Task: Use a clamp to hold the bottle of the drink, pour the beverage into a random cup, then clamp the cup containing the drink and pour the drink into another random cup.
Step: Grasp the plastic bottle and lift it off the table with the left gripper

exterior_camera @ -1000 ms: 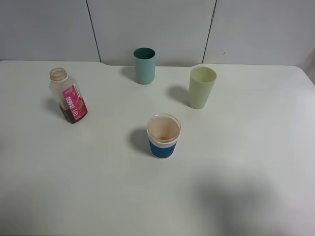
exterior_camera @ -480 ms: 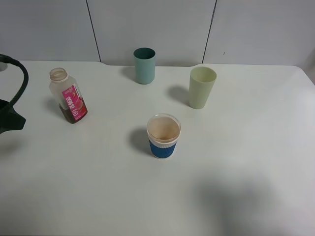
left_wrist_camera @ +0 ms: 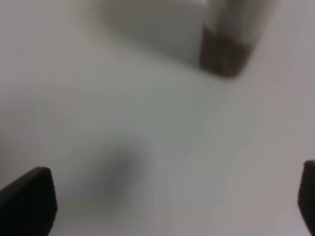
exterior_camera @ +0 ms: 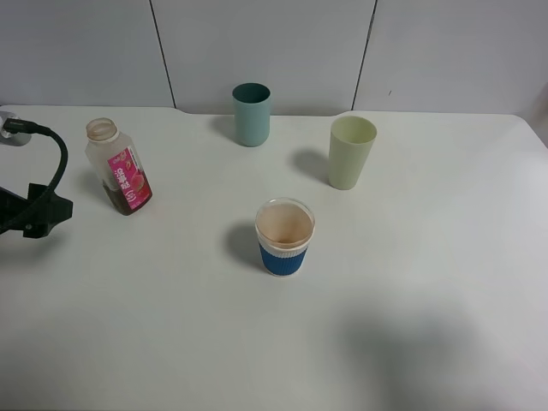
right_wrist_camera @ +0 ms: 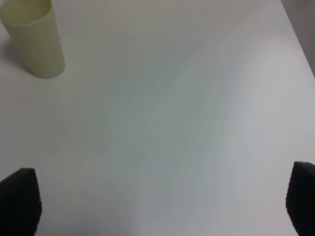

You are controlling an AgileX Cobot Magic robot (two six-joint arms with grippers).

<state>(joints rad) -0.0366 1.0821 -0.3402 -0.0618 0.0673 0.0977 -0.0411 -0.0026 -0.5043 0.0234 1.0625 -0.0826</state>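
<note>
While neither claw holds anything, the banded cup (exterior_camera: pixel 284 237) stands nearest me on the white table (exterior_camera: pixel 428 282). It is a clear cup with a blue sleeve round its lower half and a faint brownish tint inside.

Well off to the left of that cup and a touch farther back, the left arm (exterior_camera: pixel 17 214) reaches in from the table's edge, low over the surface. A black cable (exterior_camera: pixel 53 158) arches up behind it. The left gripper (left_wrist_camera: pixel 170 201) points toward the bottle (exterior_camera: pixel 118 167) and is spread wide. In its wrist view a dark fingertip (left_wrist_camera: pixel 27 201) sits at each side of the frame with bare table between, and the bottle's blurred base shows ahead, clear of the fingers.

The bottle stands uncapped, left of the banded cup and a little farther back than the gripper. Its pink label faces out and dark drink fills only its bottom part. It is near the gripper but not touching it.

Right of the banded cup and farther back, the pale green cup (exterior_camera: pixel 351 151) stands upright. The right gripper (right_wrist_camera: pixel 160 201) doesn't show from the high camera. Its wrist view has it gaping wide over bare table, with the pale green cup well ahead of it.

Farthest back, slightly left of the banded cup, the teal cup (exterior_camera: pixel 251 114) stands near the wall (exterior_camera: pixel 257 43).
</note>
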